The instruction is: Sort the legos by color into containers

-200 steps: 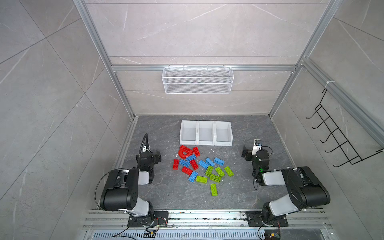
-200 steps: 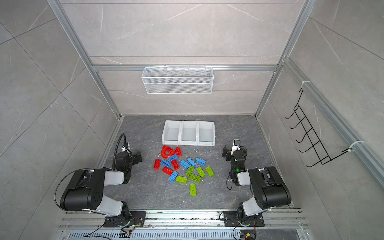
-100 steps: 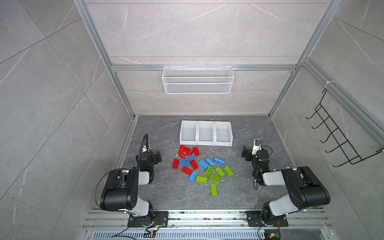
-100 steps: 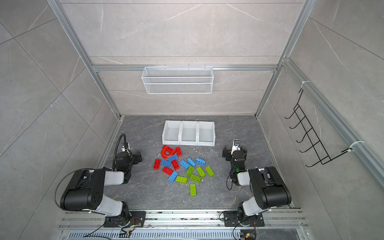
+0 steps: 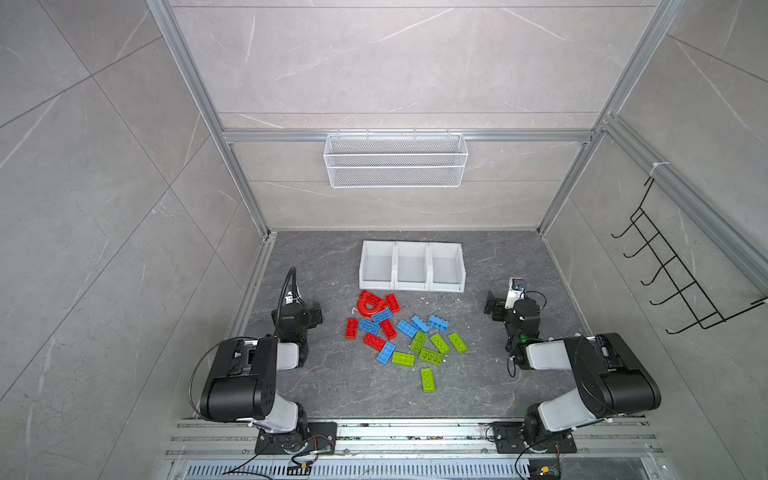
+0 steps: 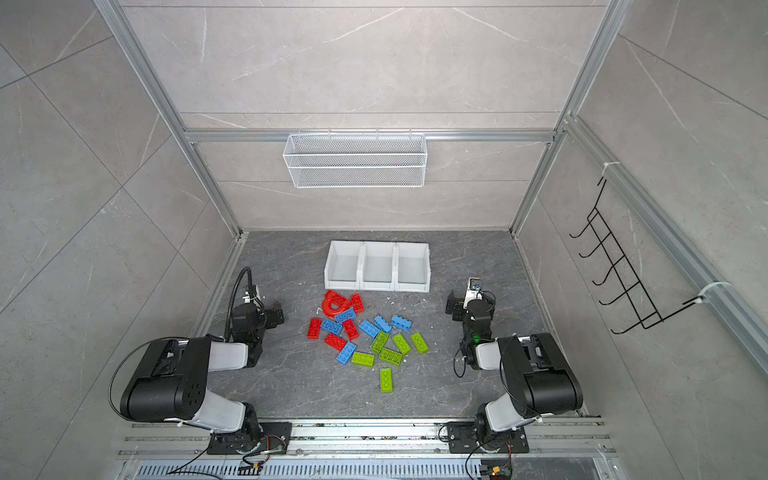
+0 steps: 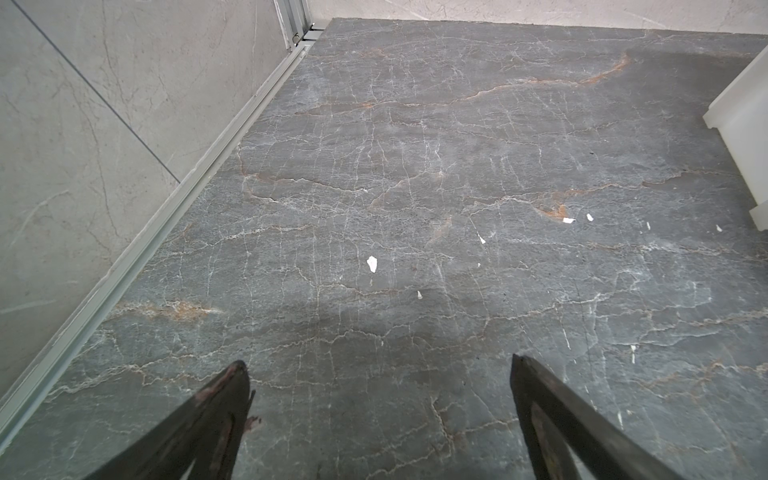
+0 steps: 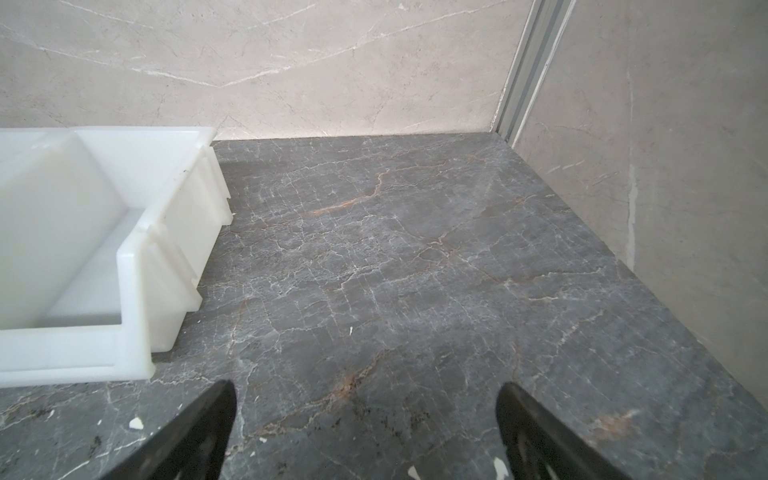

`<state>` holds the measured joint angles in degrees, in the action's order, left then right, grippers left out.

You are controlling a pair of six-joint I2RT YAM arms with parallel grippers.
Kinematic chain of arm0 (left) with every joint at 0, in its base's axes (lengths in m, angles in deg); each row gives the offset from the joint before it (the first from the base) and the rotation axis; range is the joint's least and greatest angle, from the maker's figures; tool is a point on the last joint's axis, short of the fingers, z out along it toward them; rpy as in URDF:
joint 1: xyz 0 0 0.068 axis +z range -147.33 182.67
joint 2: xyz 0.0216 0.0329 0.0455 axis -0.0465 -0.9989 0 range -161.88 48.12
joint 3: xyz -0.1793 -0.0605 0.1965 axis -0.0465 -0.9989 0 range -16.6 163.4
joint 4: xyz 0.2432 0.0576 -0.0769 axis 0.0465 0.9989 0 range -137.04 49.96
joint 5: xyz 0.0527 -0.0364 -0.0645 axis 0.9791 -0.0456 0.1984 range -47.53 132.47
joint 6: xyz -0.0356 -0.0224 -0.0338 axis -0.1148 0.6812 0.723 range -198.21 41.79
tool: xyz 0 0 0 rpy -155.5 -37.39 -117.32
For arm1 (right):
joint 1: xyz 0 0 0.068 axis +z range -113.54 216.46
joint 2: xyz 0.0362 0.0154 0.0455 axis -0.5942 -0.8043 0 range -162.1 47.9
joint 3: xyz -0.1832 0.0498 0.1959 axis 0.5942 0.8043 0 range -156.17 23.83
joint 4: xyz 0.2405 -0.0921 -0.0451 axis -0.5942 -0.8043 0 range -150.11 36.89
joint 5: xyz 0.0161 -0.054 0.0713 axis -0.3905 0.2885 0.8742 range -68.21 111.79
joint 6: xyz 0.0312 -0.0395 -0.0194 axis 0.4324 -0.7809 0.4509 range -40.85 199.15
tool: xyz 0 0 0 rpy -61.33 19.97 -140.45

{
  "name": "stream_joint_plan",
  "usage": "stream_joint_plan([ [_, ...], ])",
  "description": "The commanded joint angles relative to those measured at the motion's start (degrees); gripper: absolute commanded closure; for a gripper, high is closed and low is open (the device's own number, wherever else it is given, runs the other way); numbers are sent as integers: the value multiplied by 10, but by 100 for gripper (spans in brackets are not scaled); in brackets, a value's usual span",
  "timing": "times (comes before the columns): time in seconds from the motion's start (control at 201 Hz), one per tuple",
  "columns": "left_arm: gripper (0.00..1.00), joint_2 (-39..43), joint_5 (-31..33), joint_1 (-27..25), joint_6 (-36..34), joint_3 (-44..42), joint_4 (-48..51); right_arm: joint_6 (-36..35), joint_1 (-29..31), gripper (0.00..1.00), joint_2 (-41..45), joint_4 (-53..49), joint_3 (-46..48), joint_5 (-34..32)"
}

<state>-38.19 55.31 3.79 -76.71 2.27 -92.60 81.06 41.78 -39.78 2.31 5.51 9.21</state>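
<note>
Before containers, legos visible from top views only.

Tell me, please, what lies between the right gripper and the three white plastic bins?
Only grey stone tabletop with white flecks separates right gripper from bins, in the right wrist view.

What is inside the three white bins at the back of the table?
Nothing visible: in both top views the containers show bare white floors. All the legos lie on the table in front. Only the floor strip right behind each low front lip is covered.
</note>
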Motion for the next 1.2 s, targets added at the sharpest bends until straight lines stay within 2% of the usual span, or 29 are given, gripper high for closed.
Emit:
stream_joint_plan([
  [0.0,0,4,-9,2,5,15,-33,8,0,0,2,-9,-10,6],
  [0.124,0,6,-9,2,4,13,-33,3,-1,0,9,-2,-9,4],
  [0.199,0,15,-10,0,-1,18,-29,1,0,1,55,-77,-27,8],
  [0.323,0,106,-20,-19,-9,82,178,3,19,8,141,-261,-93,25],
  [0.388,0,145,-19,-42,22,116,256,45,26,10,181,-373,-140,85],
  [0.443,0,179,-42,-70,44,127,285,61,44,11,189,-468,-189,127],
  [0.513,0,218,-49,-126,62,136,321,36,79,13,171,-599,-255,179],
  [0.637,0,268,-51,-223,106,113,339,-16,163,15,116,-757,-324,200],
  [0.712,0,285,-25,-273,96,91,342,-39,204,17,80,-793,-339,190],
  [0.761,0,295,-5,-287,96,76,343,-51,218,19,59,-805,-346,195],
  [0.881,0,328,41,-287,103,30,309,-67,248,21,14,-823,-359,173],
  [0.965,0,352,69,-286,102,24,319,-71,259,22,-10,-825,-364,155],
  [1.105,0,384,71,-286,105,18,335,-74,268,26,-49,-828,-390,143],
  [1.199,0,394,80,-286,104,14,336,-80,269,32,-85,-842,-416,139],
])
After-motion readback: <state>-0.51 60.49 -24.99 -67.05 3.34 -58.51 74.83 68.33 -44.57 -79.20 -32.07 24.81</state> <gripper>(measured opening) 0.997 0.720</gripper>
